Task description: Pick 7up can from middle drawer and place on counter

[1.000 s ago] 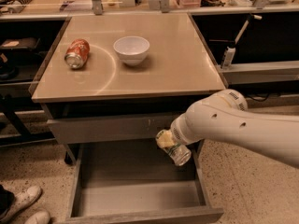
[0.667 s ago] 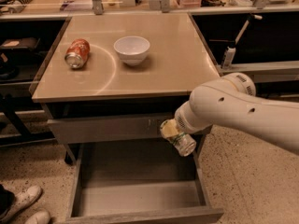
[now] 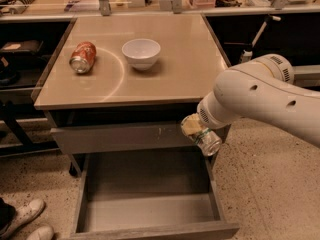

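The 7up can [image 3: 208, 141], silvery with a pale green label, hangs tilted in my gripper [image 3: 193, 127]. The gripper is shut on it, with pale fingers around its upper end. Can and gripper sit just in front of the cabinet's right side, above the open middle drawer [image 3: 155, 230] and below the edge of the counter [image 3: 190, 59]. The drawer's grey floor is bare. My white arm [image 3: 260, 99] comes in from the right and hides the gripper's wrist.
An orange-red can [image 3: 82, 57] lies on its side at the counter's left. A white bowl [image 3: 141, 53] stands near the counter's middle. A closed grey drawer front [image 3: 120, 136] with scratches is above the open drawer. Shoes [image 3: 25, 221] show at the lower left.
My arm has risen and shifted right, carrying the can higher, from beside the closed drawer front toward the counter's right front corner.
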`<state>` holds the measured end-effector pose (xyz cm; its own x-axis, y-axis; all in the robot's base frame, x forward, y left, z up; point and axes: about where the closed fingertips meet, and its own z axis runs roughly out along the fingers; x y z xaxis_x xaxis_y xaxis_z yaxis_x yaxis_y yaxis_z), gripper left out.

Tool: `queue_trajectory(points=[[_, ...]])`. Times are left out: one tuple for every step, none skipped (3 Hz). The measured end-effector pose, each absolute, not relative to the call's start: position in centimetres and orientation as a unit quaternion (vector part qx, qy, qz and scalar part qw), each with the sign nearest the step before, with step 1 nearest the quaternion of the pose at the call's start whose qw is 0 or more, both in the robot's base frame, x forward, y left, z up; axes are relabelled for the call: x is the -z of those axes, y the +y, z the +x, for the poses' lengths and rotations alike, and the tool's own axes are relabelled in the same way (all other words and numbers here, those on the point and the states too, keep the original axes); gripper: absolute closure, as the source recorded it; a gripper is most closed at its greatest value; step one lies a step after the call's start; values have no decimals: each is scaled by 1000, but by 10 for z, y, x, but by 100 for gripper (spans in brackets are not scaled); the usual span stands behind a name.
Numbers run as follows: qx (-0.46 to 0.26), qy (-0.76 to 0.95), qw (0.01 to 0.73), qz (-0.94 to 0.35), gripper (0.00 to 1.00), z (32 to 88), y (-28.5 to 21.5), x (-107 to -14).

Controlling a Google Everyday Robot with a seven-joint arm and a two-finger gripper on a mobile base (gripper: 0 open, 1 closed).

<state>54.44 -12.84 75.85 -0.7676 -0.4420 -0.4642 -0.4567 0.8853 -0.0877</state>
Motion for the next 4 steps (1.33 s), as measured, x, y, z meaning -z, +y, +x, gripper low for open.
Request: queue_trajectory(points=[[11, 941, 255, -221, 100, 540, -147, -781], [44, 942, 274, -189, 100, 534, -174, -812], [68, 938, 295, -168, 100, 541, -193, -842], [77, 930, 319, -165, 100, 572, -197, -879]])
